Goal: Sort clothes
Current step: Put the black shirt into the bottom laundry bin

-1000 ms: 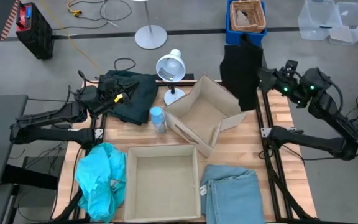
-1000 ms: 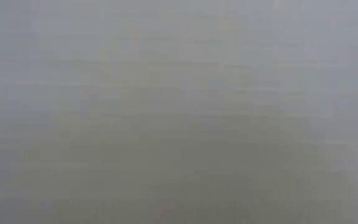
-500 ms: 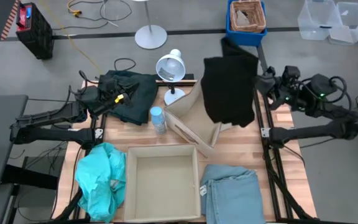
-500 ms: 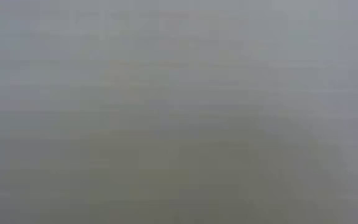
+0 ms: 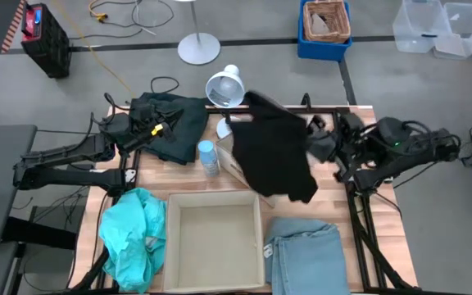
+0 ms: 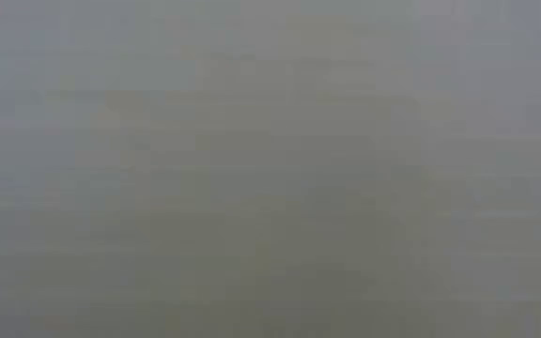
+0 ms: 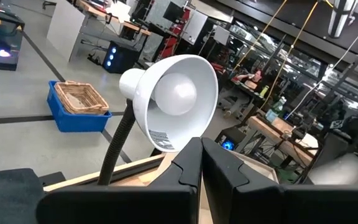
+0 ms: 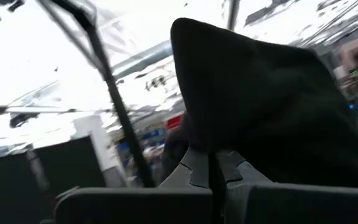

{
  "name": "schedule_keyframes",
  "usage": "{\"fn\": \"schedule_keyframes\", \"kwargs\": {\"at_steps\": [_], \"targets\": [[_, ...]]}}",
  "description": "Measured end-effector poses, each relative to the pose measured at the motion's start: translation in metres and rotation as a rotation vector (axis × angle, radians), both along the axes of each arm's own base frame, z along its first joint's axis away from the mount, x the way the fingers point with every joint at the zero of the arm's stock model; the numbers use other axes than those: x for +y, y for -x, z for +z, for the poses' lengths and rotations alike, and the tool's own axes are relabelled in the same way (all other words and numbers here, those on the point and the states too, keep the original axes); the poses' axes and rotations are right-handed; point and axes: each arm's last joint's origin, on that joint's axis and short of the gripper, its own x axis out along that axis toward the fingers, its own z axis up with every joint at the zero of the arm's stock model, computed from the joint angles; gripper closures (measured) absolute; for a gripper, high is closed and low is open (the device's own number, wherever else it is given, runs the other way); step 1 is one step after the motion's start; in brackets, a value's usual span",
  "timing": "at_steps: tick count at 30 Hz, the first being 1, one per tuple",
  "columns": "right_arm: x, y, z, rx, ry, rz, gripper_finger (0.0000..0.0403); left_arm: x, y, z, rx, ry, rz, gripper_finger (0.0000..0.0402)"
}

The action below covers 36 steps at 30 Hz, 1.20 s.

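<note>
Hanging over the tilted beige box at frame centre in the high view, the black garment was pinched by the right gripper; its long axis was seen running from upper left to lower right. A spill over the box wall, or a snag on the lamp, was judged possible if released there. The left gripper was seen held still well above the dark green garment, upper left.

Low view: nothing was discernible.

Left wrist view: fingers were pressed together.

Right wrist view: black cloth was clamped between the fingers.

Matt black cloth garment, glossy white lamp shade, bare wood table, beige fabric box.
</note>
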Motion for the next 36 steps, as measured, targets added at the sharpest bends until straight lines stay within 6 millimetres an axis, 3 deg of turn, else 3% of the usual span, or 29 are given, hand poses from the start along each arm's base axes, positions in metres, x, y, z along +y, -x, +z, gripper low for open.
{"fn": "schedule_keyframes", "kwargs": {"at_steps": [10, 18, 25, 31, 36], "targets": [[0.037, -0.056, 0.018, 0.033, 0.008, 0.105, 0.0403, 0.0, 0.0, 0.0, -0.007, 0.006, 0.0, 0.0394], [0.078, -0.114, 0.014, 0.107, 0.0, 0.181, 0.0403, 0.0, 0.001, 0.001, -0.02, 0.013, -0.001, 0.0394], [0.115, -0.147, -0.014, 0.248, -0.013, 0.258, 0.0403, -0.001, 0.005, 0.003, -0.041, 0.012, -0.002, 0.0394], [0.117, -0.173, -0.046, 0.393, -0.145, 0.261, 0.0388, -0.003, 0.012, 0.008, -0.077, 0.013, -0.006, 0.0394], [0.11, -0.188, -0.079, 0.624, -0.235, 0.241, 0.0327, -0.006, 0.017, 0.011, -0.098, 0.0, -0.058, 0.0394]]}}
